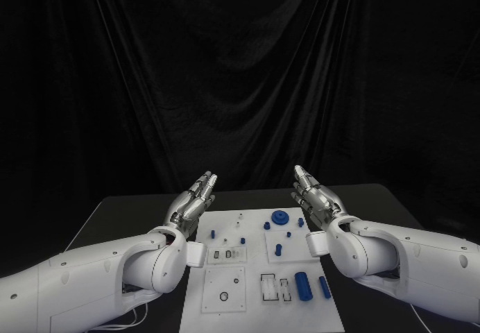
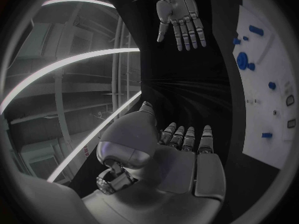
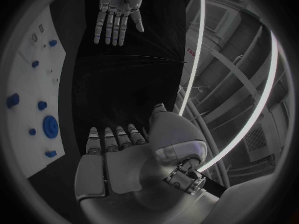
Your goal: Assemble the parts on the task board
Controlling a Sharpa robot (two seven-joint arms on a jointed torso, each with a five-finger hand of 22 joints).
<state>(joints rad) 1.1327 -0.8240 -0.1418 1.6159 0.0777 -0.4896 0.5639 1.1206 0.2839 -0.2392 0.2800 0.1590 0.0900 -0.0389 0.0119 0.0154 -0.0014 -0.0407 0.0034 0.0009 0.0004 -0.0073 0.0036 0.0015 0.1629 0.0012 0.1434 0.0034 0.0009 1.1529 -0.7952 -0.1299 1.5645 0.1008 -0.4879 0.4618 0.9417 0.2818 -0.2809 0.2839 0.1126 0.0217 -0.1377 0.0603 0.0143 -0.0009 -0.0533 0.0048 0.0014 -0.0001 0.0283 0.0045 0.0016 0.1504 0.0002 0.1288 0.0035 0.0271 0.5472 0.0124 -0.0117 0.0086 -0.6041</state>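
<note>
My left robot hand (image 1: 194, 198) hangs above the table (image 1: 120, 208) at about ten o'clock from the middle of the task board (image 1: 262, 305), off the board's far left corner. Its fingers are stretched out straight, close side by side, and it holds nothing. From my right wrist I see it across the gap, palm towards me (image 3: 116, 10), empty.

The task board lies flat between my two arms, in the middle of the table. At its twelve o'clock end sit a round blue part (image 1: 281, 219), a small blue part (image 1: 267, 225) just beside it at nine o'clock, and another small one (image 1: 299, 222) on its three o'clock side. Further in, two little blue parts (image 1: 277, 248) lie near the board's centre. At about five o'clock from the centre, two long blue parts (image 1: 303, 286) lie side by side next to dark rectangular slots (image 1: 270, 286). At seven o'clock a small ring-shaped opening (image 1: 225, 296) shows in the plate.

My right robot hand (image 1: 316, 196) hovers at about two o'clock from the board's centre, over its far right corner, fingers straight and together, gripping nothing. From my left wrist its open palm (image 2: 181, 15) faces me, well apart from my left one.
</note>
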